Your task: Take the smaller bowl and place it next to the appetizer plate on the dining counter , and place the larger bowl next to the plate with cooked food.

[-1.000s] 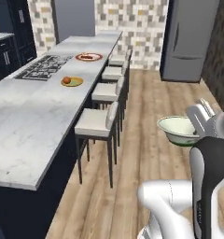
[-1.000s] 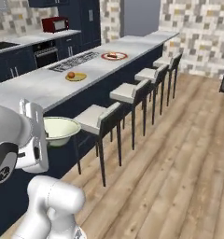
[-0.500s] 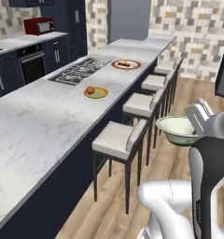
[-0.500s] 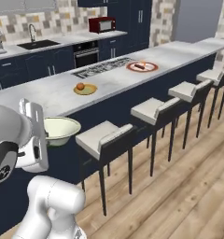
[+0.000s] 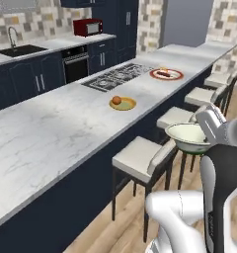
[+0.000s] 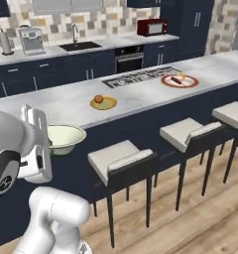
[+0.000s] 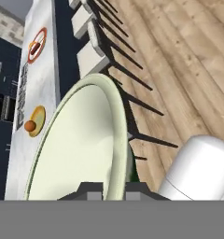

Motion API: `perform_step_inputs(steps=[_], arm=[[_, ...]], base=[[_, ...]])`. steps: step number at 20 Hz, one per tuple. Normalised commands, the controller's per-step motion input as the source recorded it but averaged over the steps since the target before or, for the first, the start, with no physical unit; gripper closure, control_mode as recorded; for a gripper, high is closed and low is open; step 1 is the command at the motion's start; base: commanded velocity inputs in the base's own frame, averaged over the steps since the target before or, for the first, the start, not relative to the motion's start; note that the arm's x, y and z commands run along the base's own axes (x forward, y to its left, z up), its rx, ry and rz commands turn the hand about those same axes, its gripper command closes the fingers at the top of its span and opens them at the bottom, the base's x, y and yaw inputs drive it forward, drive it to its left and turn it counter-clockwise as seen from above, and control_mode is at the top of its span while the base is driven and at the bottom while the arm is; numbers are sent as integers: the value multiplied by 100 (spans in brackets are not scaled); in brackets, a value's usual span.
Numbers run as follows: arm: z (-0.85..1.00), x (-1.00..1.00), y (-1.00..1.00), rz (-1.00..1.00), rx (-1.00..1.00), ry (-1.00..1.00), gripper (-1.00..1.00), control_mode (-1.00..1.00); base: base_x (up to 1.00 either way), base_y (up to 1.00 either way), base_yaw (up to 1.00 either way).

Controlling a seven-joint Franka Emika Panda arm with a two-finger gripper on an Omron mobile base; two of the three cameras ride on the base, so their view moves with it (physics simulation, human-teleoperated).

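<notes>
Across the room runs the dining counter (image 5: 56, 128), a long marble-topped island on a navy base, with a black cooktop (image 5: 118, 76) set into it and pale stools (image 6: 122, 159) lined up along our side. We are beside it, stools between us and the top, carrying the first piece of the job.

On the marble, just this side of the cooktop, lies the appetizer plate (image 6: 104, 103), small and yellow with one orange ball on it. Farther along the top, well apart from it, is the plate with cooked food (image 6: 180, 80), white with a red rim.

Off the counter, in the air above the stools, the smaller bowl (image 5: 188, 137) hangs upright, cream inside and pale green outside. Our gripper (image 7: 108, 190) is clamped on its rim, one finger inside the wall and one outside.

So we judge the task barely begun: the small bowl is lifted but not yet placed beside the yellow plate. The second bowl's whole trip remains.
</notes>
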Motion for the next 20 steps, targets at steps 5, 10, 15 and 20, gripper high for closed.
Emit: perform_step_inputs(steps=[5,10,15,20], arm=[[0,0,0,0,0,0,100,100],[0,0,0,0,0,0,100,100],[0,0,0,0,0,0,100,100],[0,0,0,0,0,0,100,100]], base=[[87,-8,42],[69,-2,43],[51,-5,44],[54,-37,40]])
